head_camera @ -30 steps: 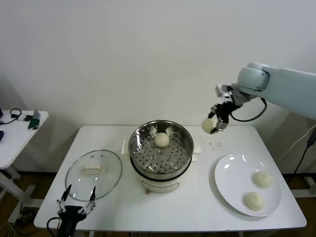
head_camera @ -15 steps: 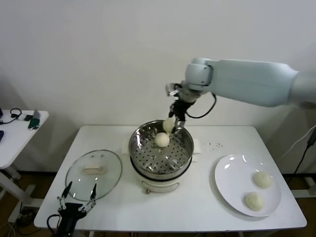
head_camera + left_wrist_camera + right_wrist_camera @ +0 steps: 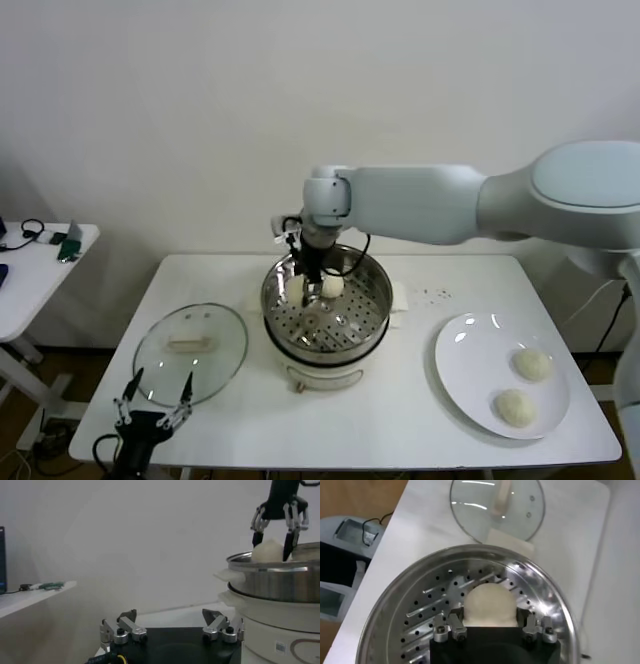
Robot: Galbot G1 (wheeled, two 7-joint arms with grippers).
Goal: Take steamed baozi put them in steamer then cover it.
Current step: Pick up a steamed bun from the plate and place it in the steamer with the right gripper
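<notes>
My right gripper reaches down into the steel steamer, shut on a cream-white baozi just above the perforated bottom, toward the basket's left side. The left wrist view shows that baozi between the dark fingers at the steamer rim. Another baozi lies in the basket beside it. Two baozi rest on the white plate. The cover, a glass lid, lies flat left of the steamer. My left gripper waits open at the table's front-left edge.
A small side table with cables stands off to the left. Dark crumbs dot the tabletop between steamer and plate. The white pot base sits mid-table, and the wall is close behind.
My right arm swung left from beside the plate to over the steamer and lowered the baozi into the basket. The left arm has not moved.
</notes>
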